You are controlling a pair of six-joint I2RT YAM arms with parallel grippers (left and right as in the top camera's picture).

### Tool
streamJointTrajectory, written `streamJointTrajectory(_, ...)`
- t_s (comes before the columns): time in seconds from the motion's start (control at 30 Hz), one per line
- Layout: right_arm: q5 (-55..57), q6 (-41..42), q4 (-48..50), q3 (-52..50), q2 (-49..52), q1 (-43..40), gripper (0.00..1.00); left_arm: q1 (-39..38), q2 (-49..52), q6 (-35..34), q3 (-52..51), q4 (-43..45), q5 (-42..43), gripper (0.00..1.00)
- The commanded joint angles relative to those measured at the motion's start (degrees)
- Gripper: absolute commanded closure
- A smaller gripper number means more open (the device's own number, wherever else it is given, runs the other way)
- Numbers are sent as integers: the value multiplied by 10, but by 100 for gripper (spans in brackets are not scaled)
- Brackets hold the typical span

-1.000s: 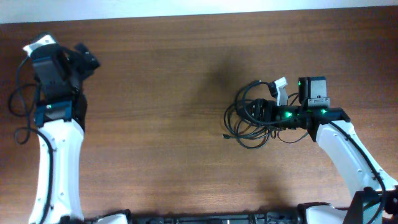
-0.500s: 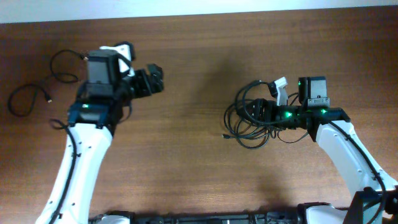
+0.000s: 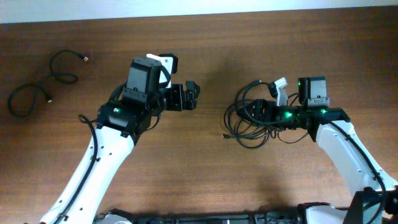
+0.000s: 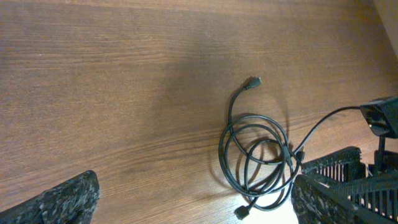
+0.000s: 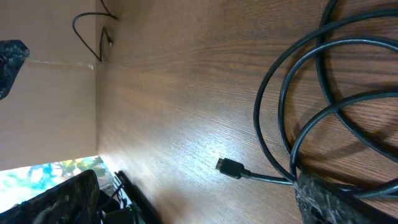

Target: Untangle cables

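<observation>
A tangled bundle of thin black cables (image 3: 245,124) lies right of centre; it also shows in the left wrist view (image 4: 258,155) and the right wrist view (image 5: 323,106). Several loose plugs lie on the wood. My right gripper (image 3: 254,112) is open and low over the bundle; a cable runs below its right finger (image 5: 199,202). My left gripper (image 3: 194,96) is open and empty left of the bundle, with bare wood between its fingers (image 4: 193,202). A separate black cable (image 3: 45,82) lies at the far left.
The brown wooden table (image 3: 186,162) carries nothing else. Its far edge (image 3: 199,14) meets a pale wall. The arm bases stand along the front edge.
My left arm has swung from the far left of the table to the centre, towards the bundle, uncovering the separate cable at the left. The right arm and bundle have not moved.
</observation>
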Motion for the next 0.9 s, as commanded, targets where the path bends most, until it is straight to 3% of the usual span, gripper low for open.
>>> streamJointTrajectory(0.0,-4,-6,24,3,3,3,1,-3,2,-3,3,-4,5,1)
streamJointTrajectory(0.27,-49,119,109,3,3,3,1,-3,2,-3,3,-6,5,1)
streamJointTrajectory(0.4,-114,188,261,3,3,26,1,-3,2,-3,3,-6,4,1)
streamJointTrajectory(0.53,-101,208,325,4,3,73,5,-3,2,-3,3,-6,4,1)
streamJointTrajectory(0.63,-34,188,289,5,-5,94,11,-3,2,-3,3,-6,4,1)
streamJointTrajectory(0.87,176,80,7,22,-120,93,10,-3,5,-3,3,-6,0,1)
